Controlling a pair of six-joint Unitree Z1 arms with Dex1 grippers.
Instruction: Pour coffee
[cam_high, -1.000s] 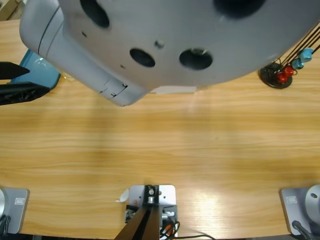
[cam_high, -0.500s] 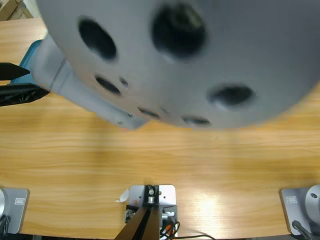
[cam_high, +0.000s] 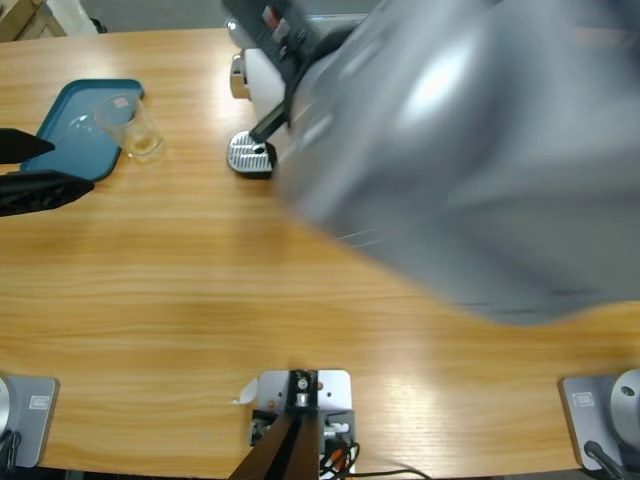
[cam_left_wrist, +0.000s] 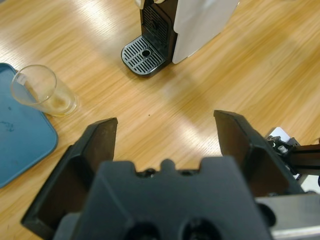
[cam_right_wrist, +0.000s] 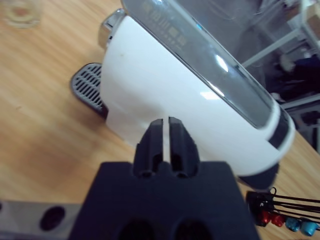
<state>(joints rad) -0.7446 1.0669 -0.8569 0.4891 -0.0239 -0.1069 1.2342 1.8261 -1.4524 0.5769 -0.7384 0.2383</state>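
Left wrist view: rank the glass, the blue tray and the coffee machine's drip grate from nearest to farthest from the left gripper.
From the left gripper:
1. Blue tray, at the left edge.
2. Glass, upper left, at the tray's edge.
3. Drip grate, top centre.
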